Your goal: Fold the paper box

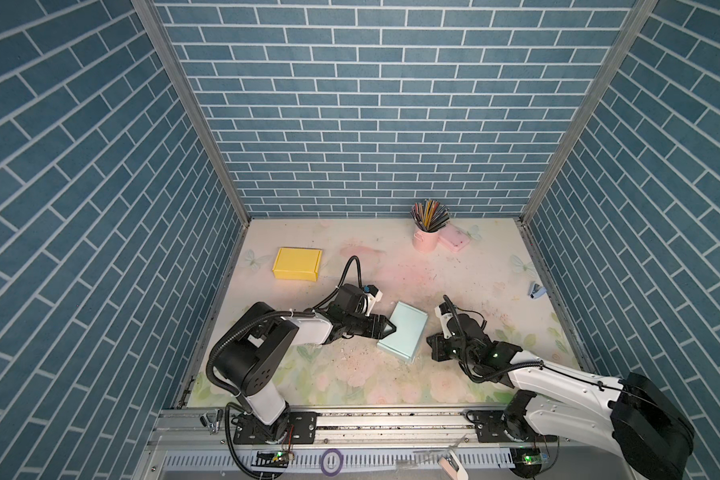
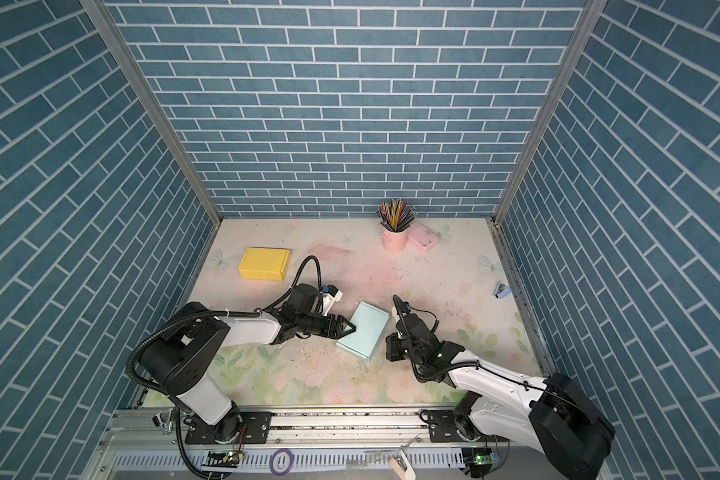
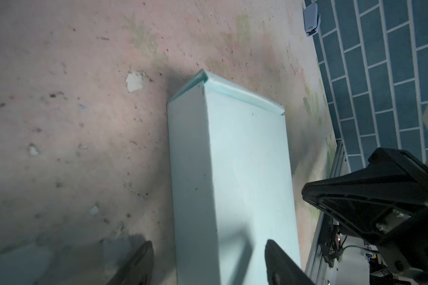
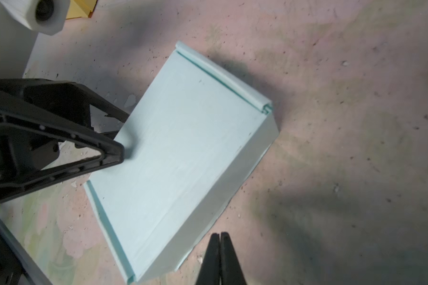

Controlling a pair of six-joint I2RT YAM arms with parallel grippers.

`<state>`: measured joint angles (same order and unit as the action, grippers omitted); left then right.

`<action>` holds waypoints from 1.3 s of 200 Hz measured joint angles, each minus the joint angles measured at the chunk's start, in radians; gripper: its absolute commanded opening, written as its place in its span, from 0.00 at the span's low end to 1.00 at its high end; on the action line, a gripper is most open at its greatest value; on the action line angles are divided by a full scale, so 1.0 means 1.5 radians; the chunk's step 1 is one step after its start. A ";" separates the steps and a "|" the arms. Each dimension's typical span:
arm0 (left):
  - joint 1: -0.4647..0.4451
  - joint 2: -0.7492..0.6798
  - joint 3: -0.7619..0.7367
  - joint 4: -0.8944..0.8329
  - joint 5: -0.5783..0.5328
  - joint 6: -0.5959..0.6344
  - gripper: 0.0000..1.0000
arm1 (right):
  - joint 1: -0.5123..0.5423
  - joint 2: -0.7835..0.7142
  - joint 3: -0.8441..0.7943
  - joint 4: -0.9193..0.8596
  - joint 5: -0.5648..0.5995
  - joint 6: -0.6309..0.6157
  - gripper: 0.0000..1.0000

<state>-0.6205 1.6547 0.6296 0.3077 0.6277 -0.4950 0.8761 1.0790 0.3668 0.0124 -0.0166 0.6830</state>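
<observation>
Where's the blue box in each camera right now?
Top view: blue box lower middle, right of the left claw.
Top view: lower middle again.
Left wrist: fills the centre.
Right wrist: centre, skewed.
Landmark: the left claw at the box's edge, in all four.

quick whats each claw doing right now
Left claw: open, its tips at the edge of the light blue box, not gripping it.
Right claw: shut, empty, beside the box.
</observation>
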 measured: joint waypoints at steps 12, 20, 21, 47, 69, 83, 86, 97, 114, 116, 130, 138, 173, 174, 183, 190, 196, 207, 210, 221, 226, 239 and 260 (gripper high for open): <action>-0.008 -0.009 -0.008 -0.002 -0.004 -0.003 0.72 | 0.019 0.013 0.000 0.001 0.003 0.010 0.05; -0.016 -0.013 -0.011 -0.002 -0.008 -0.005 0.71 | 0.033 0.029 0.001 0.003 0.006 0.017 0.04; -0.017 -0.013 -0.011 -0.002 -0.008 -0.005 0.71 | 0.035 0.031 0.001 0.003 0.006 0.018 0.04; -0.045 -0.019 -0.018 0.001 -0.020 -0.013 0.71 | 0.077 0.094 0.011 0.013 0.014 0.037 0.04; -0.060 -0.021 -0.022 0.010 -0.037 -0.022 0.70 | 0.103 0.123 0.013 0.028 0.022 0.051 0.04; -0.066 -0.021 -0.025 0.022 -0.056 -0.027 0.69 | 0.112 0.140 0.026 0.033 0.025 0.054 0.04; -0.067 -0.021 -0.026 0.025 -0.060 -0.030 0.69 | 0.113 0.144 0.028 0.033 0.026 0.054 0.04; -0.072 -0.021 -0.030 0.038 -0.077 -0.036 0.69 | 0.119 0.157 0.040 0.033 0.027 0.056 0.04; -0.077 -0.019 -0.038 0.064 -0.106 -0.047 0.68 | 0.127 0.178 0.057 0.032 0.026 0.058 0.04; -0.077 -0.019 -0.039 0.067 -0.109 -0.048 0.68 | 0.128 0.181 0.060 0.032 0.026 0.058 0.04; -0.079 -0.012 -0.041 0.090 -0.127 -0.056 0.67 | 0.134 0.197 0.073 0.033 0.023 0.058 0.04; -0.080 -0.008 -0.041 0.101 -0.136 -0.060 0.67 | 0.138 0.208 0.081 0.035 0.020 0.059 0.04; -0.075 -0.005 -0.041 0.110 -0.157 -0.053 0.67 | 0.175 0.244 0.110 0.041 0.022 0.068 0.05; -0.075 -0.005 -0.041 0.110 -0.157 -0.053 0.68 | 0.176 0.245 0.111 0.042 0.022 0.068 0.05; -0.071 -0.009 -0.038 0.100 -0.154 -0.047 0.69 | 0.189 0.251 0.111 0.056 0.024 0.071 0.06; -0.067 -0.014 -0.034 0.083 -0.149 -0.041 0.70 | 0.202 0.255 0.111 0.067 0.025 0.071 0.08; -0.062 -0.018 -0.028 0.066 -0.142 -0.035 0.72 | 0.213 0.257 0.110 0.076 0.025 0.072 0.10; -0.050 -0.027 -0.015 0.027 -0.128 -0.020 0.73 | 0.231 0.259 0.109 0.095 0.026 0.075 0.12; -0.046 -0.029 -0.011 0.016 -0.124 -0.016 0.74 | 0.236 0.259 0.109 0.101 0.027 0.075 0.13; -0.027 -0.041 0.007 -0.031 -0.114 0.003 0.76 | 0.251 0.253 0.107 0.117 0.030 0.077 0.17; -0.020 -0.047 0.013 -0.046 -0.112 0.010 0.77 | 0.256 0.247 0.104 0.122 0.032 0.076 0.19; 0.006 -0.068 0.036 -0.094 -0.108 0.027 0.84 | 0.263 0.216 0.092 0.124 0.042 0.073 0.26; 0.025 -0.119 0.070 -0.160 -0.128 0.060 0.93 | 0.263 0.127 0.080 0.079 0.075 0.063 0.36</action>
<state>-0.5827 1.4757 0.7341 0.0677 0.4362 -0.4046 1.2709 1.2697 0.4866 0.1314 0.0952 0.7780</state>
